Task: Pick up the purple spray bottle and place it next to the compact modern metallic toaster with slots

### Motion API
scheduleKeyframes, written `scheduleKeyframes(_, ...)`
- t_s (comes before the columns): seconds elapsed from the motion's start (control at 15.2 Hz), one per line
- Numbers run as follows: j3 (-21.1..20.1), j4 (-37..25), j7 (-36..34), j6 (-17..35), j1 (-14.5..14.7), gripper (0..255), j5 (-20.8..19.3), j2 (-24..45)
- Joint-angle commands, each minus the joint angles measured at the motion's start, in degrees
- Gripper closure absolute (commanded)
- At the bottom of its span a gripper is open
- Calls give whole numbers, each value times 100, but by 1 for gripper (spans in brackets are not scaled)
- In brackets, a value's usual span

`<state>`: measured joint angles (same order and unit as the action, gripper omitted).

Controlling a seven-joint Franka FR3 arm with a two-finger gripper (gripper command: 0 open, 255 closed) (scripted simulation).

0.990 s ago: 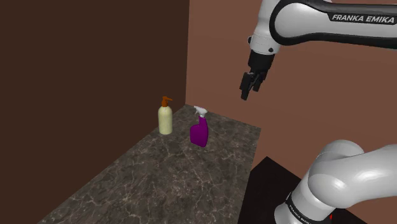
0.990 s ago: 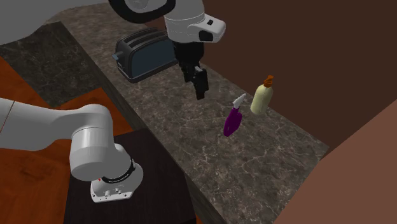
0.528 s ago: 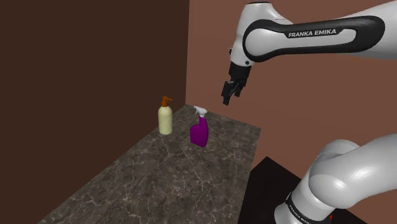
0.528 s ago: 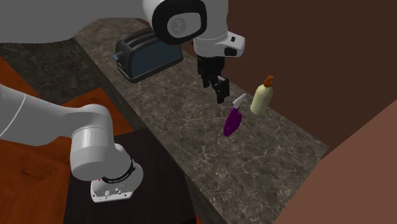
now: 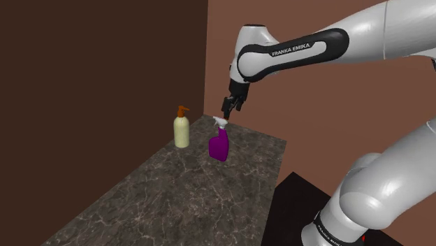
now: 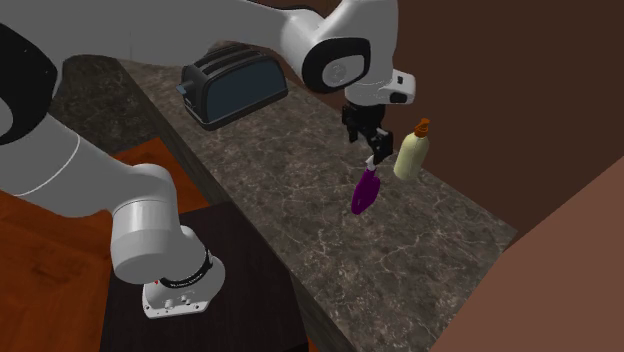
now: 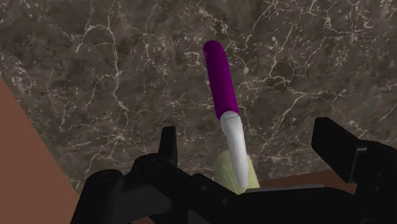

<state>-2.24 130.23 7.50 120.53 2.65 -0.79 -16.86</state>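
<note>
Since the earlier frames the gripper (image 5: 228, 112) has travelled across and down, from well clear of the spray bottle (image 5: 219, 145) to directly above its white trigger head. Nothing else has shifted.

The spray bottle stands upright on the counter (image 5: 175, 203), purple body below, white head on top. The gripper's fingers stand apart. In the wrist view the head of the spray bottle (image 7: 219, 83) lies between them, and they appear not to touch it, though the gap is hard to judge from this angle.

Just beyond the spray bottle stands a pale pump bottle (image 5: 182, 129), near it but apart. Well away from the spray bottle, towards the other end of the counter, sits the toaster (image 6: 230, 85).

Progress assessment: the approach is nearly complete. Final descent, grasp, lift, transfer and placement beside the toaster all remain.
</note>
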Motion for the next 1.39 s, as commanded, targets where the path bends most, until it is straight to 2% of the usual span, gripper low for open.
scheduleKeyframes(0.0, -25, -151, 34, 272, 38, 0, 30, 372)
scheduleKeyframes(0.13, -37, -364, 91, 519, 63, 0, 54, 785)
scheduleKeyframes(0.66, -40, -117, 78, 1098, 60, 0, 34, 1116)
scheduleKeyframes(1.19, -40, -117, 78, 1098, 60, 0, 34, 1115)
scheduleKeyframes(1.25, -40, -117, 78, 1098, 60, 255, 34, 1115)
scheduleKeyframes(1.32, -40, -117, 78, 1098, 60, 255, 34, 1115)
